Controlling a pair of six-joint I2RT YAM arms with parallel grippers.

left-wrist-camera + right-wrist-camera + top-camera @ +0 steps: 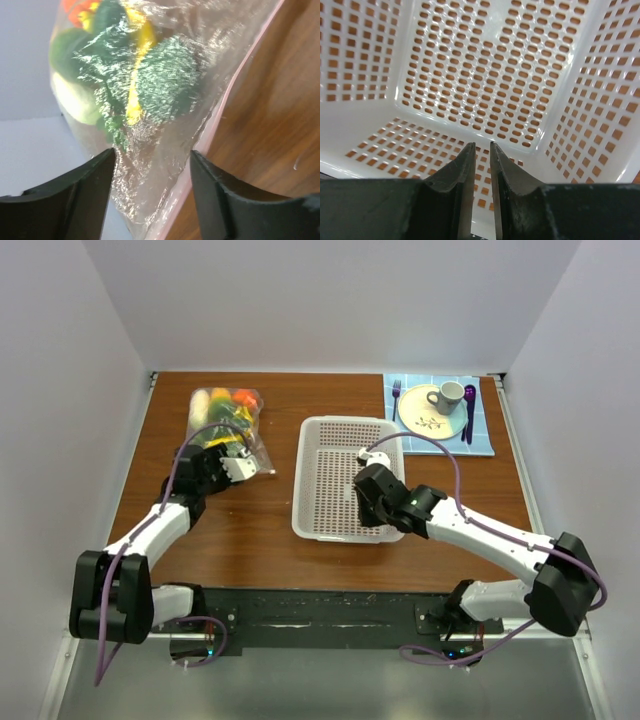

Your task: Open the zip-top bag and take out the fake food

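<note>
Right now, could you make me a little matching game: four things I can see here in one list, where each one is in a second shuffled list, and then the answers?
Things:
1. zip-top bag
2. basket
3. mug
4. right gripper

Places:
A. on the plate, far right corner
B. over the basket floor, jaws a narrow gap apart
C. far left, its near end below the fingers of the left gripper
D. middle of the table

Pairs: 1-C, 2-D, 3-A, 4-B.
</note>
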